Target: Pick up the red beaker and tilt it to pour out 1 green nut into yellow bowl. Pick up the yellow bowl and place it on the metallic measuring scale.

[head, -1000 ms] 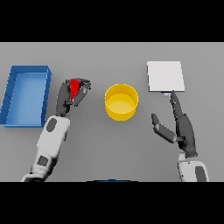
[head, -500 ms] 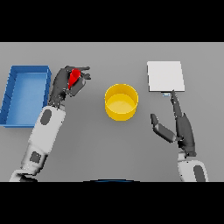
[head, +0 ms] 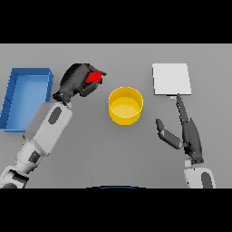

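One red beaker (head: 94,77) gripped in curled left hand (head: 77,84), yellow bowl (head: 125,105) beside, right hand (head: 188,133) spread

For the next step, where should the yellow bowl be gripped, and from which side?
Probably by its rim and outer wall on the right side. The yellow bowl stands upright and open-topped, with bare table around it. The right hand rests open to the right of it, in front of the measuring scale, while the left hand is curled round the red beaker.

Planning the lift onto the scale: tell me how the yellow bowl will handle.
The yellow bowl looks rigid and wide for its height, so it probably won't tip. Its smooth round wall may slip in a one-sided grip. It appears empty, so likely light.
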You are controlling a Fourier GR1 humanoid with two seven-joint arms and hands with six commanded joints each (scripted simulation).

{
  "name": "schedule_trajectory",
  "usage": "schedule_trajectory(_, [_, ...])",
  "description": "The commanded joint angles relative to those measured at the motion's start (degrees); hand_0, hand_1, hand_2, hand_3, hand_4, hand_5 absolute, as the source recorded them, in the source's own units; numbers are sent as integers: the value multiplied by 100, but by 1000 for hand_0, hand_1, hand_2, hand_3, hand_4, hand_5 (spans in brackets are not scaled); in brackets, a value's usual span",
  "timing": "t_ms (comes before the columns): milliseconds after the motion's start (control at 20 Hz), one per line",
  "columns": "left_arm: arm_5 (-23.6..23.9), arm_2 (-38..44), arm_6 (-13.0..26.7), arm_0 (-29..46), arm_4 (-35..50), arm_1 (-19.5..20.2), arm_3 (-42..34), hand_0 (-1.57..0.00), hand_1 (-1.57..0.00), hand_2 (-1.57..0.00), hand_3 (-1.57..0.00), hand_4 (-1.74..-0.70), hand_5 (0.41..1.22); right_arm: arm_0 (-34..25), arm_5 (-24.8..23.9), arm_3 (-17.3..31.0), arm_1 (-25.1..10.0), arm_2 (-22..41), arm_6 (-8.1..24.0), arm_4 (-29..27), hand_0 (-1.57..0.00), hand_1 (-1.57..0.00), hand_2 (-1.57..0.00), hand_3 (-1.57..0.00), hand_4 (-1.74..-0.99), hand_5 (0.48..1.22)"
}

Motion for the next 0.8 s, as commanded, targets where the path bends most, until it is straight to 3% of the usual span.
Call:
schedule_trajectory(0, [-125,-199,131,-180,-263,133,19,-1565,-1565,-1565,-1563,-1738,1152,-2,22,-10,-25,-31,-32,-46,1,1,1,1,-1086,679])
schedule_trajectory(300, [-1040,-1440,316,-1202,-1518,353,492,-1569,-1570,-1569,-1569,-1740,1199,28,4,-25,-13,31,-38,60,1,1,1,1,-1068,689])
schedule_trajectory(500, [-1766,-2075,172,-1756,-2212,389,900,-1570,-1570,-1570,-1570,-1582,1212,1,58,-1,46,42,-50,-35,1,1,1,1,-1063,681])
schedule_trajectory(750, [-2117,-2701,46,-2290,-2897,235,1408,-1571,-1571,-1571,-1571,-1685,1218,32,130,7,-3,43,6,-54,1,1,1,1,-1067,684])
